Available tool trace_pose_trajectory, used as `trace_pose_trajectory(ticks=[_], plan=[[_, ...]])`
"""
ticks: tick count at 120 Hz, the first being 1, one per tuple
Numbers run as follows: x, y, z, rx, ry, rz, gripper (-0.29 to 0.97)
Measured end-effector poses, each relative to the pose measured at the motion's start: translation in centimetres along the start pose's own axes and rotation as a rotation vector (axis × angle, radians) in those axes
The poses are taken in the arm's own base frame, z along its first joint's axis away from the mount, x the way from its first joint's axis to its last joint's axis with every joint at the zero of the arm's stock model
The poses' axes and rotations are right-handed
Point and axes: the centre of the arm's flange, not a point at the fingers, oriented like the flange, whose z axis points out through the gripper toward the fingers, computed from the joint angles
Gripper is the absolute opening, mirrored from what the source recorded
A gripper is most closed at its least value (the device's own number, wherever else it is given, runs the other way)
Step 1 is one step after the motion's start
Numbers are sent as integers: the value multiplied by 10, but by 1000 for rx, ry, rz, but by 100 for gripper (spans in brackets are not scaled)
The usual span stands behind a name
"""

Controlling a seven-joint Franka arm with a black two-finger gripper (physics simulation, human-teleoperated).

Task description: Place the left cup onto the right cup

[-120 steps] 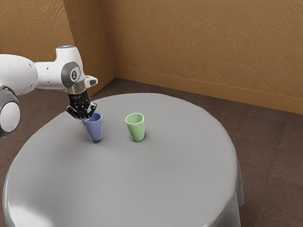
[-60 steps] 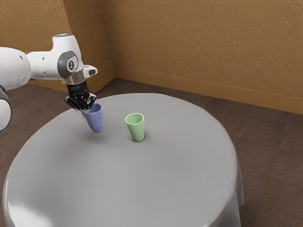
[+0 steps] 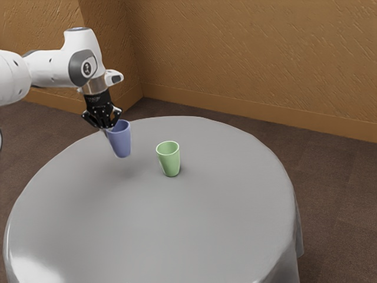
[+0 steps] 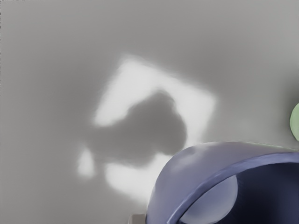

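The gripper (image 3: 109, 127) was clamped on the rim of the blue cup (image 3: 121, 142), one finger inside the mouth and one outside as far as could be told, and the cup hung clear of the bench (image 3: 194, 224), tilted with its base swung toward the exterior view's right. From the wrist, the cup's rim and dark inside (image 4: 224, 182) sat just under the hand, its shadow falling on the grey surface beneath. The green cup (image 3: 168, 159) stood upright near it, toward the exterior view's right, mouth up, apart from the held cup; a sliver of it (image 4: 295, 122) showed at the edge of the wrist view. To do the carry well, the blue cup likely needed more height so its base cleared the green rim, then levelling and centring over that mouth before lowering. Nothing else stood on the bench to block the path. Beyond lay the dark floor (image 3: 336, 177) and the tan wall (image 3: 265, 53).
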Motion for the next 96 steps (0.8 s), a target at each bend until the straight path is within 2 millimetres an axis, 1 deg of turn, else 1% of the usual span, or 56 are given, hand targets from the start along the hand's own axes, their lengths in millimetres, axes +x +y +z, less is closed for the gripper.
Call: trace_pose_trajectory(ticks=[23, 51, 96], plan=[[-9, 10, -18, 3, 9, 24, -11], [-20, 26, -35, 8, 16, 58, -11], [-32, 60, -41, 13, 12, 117, -11]])
